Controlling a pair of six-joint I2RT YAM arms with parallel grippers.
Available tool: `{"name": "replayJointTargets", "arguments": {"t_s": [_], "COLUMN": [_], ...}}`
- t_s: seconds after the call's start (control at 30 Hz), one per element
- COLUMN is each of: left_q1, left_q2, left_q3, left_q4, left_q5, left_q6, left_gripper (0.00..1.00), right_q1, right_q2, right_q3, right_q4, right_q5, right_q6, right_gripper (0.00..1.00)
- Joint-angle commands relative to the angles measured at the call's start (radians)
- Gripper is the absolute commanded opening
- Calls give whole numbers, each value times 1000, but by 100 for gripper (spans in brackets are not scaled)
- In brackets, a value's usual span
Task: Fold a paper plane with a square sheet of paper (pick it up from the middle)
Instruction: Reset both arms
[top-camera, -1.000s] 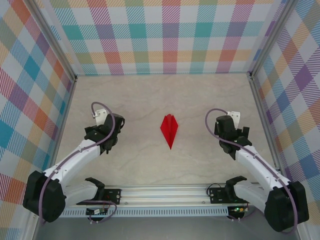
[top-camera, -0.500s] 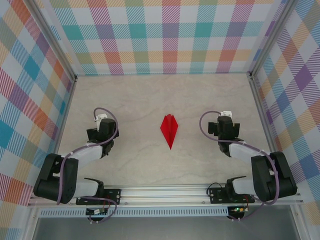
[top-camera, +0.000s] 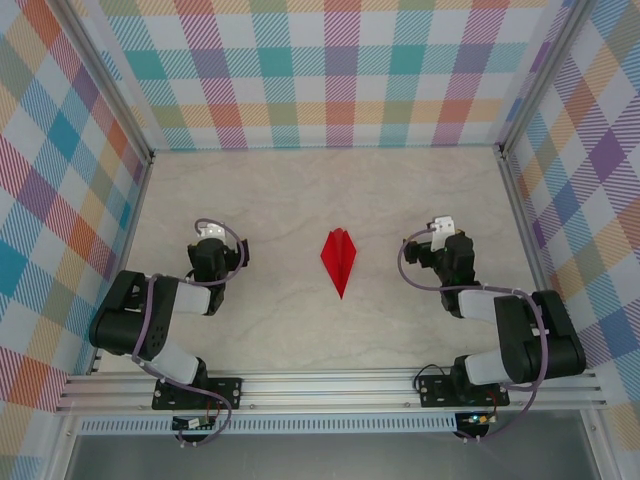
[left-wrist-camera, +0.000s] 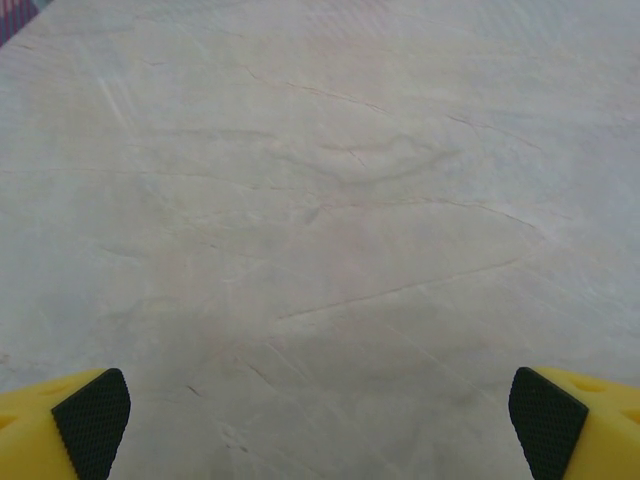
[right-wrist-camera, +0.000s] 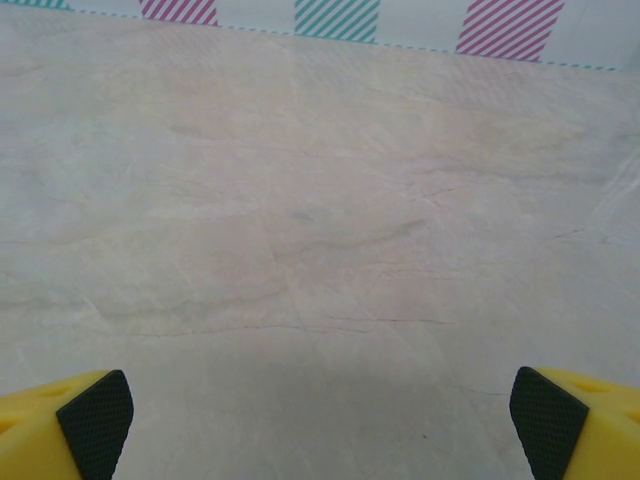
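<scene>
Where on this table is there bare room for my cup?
The widest bare stretch of table lies between the paper plane and the back wall. Bare strips also flank the plane, up to the left arm and right arm. The near edge, along the rail, is bare between the arms.

Robot lab test cell; plaid panel walls (top-camera: 340, 70); marble-look tabletop (top-camera: 300, 190); aluminium mounting rail (top-camera: 330, 385)
</scene>
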Motion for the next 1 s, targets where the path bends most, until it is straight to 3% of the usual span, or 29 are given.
{"name": "replayJointTargets", "arguments": {"t_s": [0.0,0.1,0.23,0.3,0.63,0.7,0.8,0.97], "left_q1": [39,76,76,76,73,73,74,74], "left_q2": [3,1,0,0,-1,0,-1,-1], "left_q3": [25,35,35,35,36,36,36,36], "left_q4": [54,23,24,24,21,21,21,21], "left_q5": [62,107,107,107,113,113,113,112], "left_q6": [4,-22,-20,-21,-17,-18,-17,-18], "left_gripper": [100,100,100,100,100,100,100,100], "right_q1": [-16,-31,-71,-107,-105,-105,-106,-105], "right_q2": [-2,4,122,117,122,118,116,121], "right_q3": [-25,-13,35,77,64,63,57,70], "right_q4": [126,109,131,42,74,70,81,63], "right_q5": [-78,-88,46,9,14,-104,-122,4], "right_q6": [-34,-19,103,135,130,80,72,129], "right_gripper": [100,100,100,100,100,100,100,100]}}
